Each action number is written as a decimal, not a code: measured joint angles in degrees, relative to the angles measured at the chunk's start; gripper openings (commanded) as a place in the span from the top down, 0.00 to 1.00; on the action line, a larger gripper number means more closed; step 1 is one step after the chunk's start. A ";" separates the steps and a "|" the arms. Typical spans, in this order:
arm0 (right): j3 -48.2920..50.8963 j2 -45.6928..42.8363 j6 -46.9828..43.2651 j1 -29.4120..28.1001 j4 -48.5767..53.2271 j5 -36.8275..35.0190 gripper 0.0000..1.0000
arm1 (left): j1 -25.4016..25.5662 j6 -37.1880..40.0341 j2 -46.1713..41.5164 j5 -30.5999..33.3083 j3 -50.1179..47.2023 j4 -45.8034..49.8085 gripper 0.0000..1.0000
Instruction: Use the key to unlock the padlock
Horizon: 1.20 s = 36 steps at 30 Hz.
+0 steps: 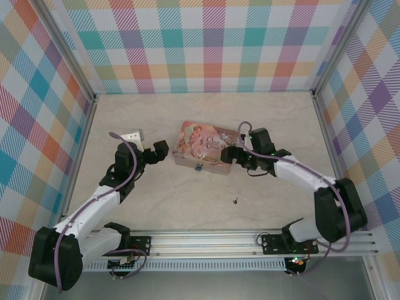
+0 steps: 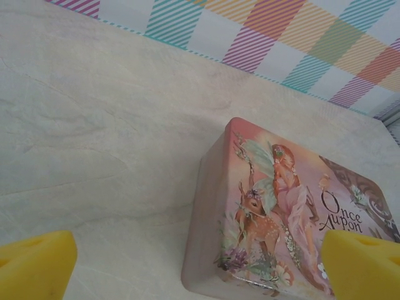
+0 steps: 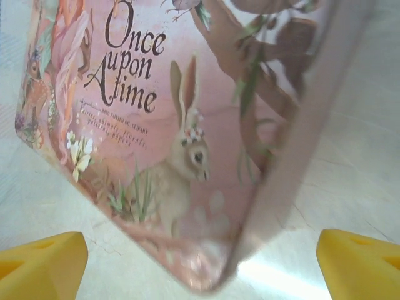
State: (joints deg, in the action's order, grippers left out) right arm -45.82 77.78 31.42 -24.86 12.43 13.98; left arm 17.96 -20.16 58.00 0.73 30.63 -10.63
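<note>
Left hand [image 2: 199, 265] and right hand [image 3: 201, 265] both gape, flanking the tin [image 1: 203, 145]. The key [image 1: 235, 201] lies apart on the surface [image 1: 181, 209].

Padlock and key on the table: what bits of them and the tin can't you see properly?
Tiny teal-blue padlock with silver shackle, top external view: too small to tell whether it is locked.
Small dark grey metal key, top external view: just a speck, its shape unreadable.
Pink illustrated rectangular tin, right wrist view: blurred up close and cut off by the picture's edges.

Arms angled inward; left pincer [image 1: 160, 149], right pincer [image 1: 232, 154] spread.
</note>
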 measured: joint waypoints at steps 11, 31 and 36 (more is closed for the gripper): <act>6.91 -8.07 5.86 -12.31 20.44 -9.79 0.50 | 0.39 0.00 0.83 0.42 1.40 -0.02 0.00; 4.11 5.38 8.46 -21.73 22.27 -16.59 0.57 | 0.39 0.00 1.88 0.70 2.21 1.66 0.00; 3.98 5.40 8.48 -22.45 23.56 -17.84 0.57 | 0.42 0.00 1.88 0.87 2.25 1.70 0.00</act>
State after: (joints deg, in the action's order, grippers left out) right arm -41.85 83.18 39.90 -47.31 35.99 -3.86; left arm 18.37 -20.16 59.88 1.61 32.88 -8.93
